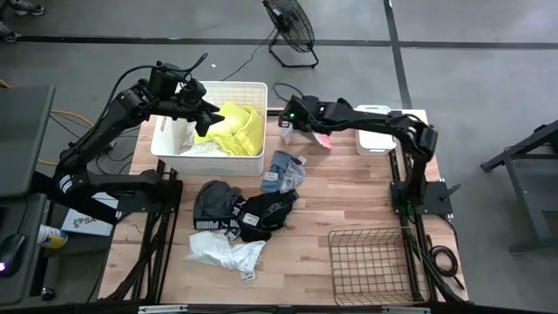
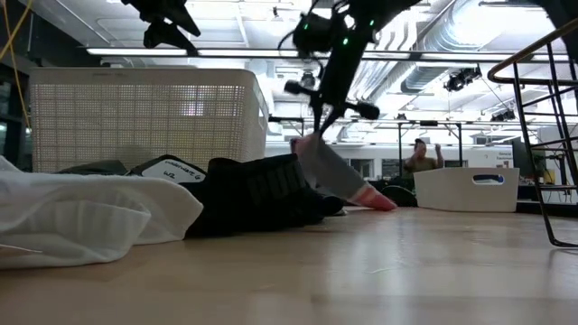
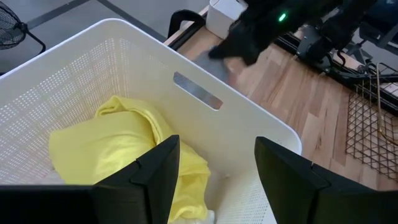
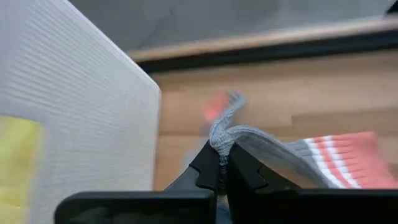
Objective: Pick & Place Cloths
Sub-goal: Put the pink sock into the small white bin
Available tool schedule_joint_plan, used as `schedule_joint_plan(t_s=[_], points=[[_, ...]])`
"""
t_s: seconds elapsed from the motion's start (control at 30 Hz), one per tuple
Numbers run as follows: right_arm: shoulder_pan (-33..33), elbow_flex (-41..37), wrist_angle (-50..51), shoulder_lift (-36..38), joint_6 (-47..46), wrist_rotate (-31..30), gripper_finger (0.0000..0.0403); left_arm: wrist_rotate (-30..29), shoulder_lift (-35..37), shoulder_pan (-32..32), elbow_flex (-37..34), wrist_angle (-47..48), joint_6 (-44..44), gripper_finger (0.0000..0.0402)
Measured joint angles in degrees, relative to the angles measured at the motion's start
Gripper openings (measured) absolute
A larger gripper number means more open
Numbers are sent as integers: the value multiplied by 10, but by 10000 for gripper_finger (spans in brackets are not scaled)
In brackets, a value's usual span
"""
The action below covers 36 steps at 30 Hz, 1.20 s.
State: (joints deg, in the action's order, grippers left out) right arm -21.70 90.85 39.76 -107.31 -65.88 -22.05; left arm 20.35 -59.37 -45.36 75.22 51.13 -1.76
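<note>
Right gripper is pinched tight on a grey sock with coral stripes, dangling it just off the three o'clock wall of the white laundry tub. Carry it toward nine o'clock, high enough that the trailing toe clears the rim, and release only once it hangs over the interior. Left gripper hovers over the tub above the neon yellow garment, fingers parted and empty; best keep clear of it.

Overhead, table-level, 2 wrist cams
</note>
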Motion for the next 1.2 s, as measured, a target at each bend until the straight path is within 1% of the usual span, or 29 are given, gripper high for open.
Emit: schedule_joint_plan(t_s=[0.13, 0.5, 0.7, 0.97, 1.2], points=[[5, 0, 4, 40, 18, -30, 4, 0, 0, 0, 0, 0, 0, 202], [11, 0, 12, 131, 84, -66, 4, -1, 0, 0, 0, 0, 0, 202], [11, 0, 65, 174, 103, -79, 4, -1, 0, 0, 0, 0, -2, 202], [10, 0, 180, 233, 107, -114, 4, -1, 0, 0, 0, 0, -3, 202], [-14, 0, 221, 291, 158, -121, 4, -1, 0, 0, 0, 0, -11, 202]])
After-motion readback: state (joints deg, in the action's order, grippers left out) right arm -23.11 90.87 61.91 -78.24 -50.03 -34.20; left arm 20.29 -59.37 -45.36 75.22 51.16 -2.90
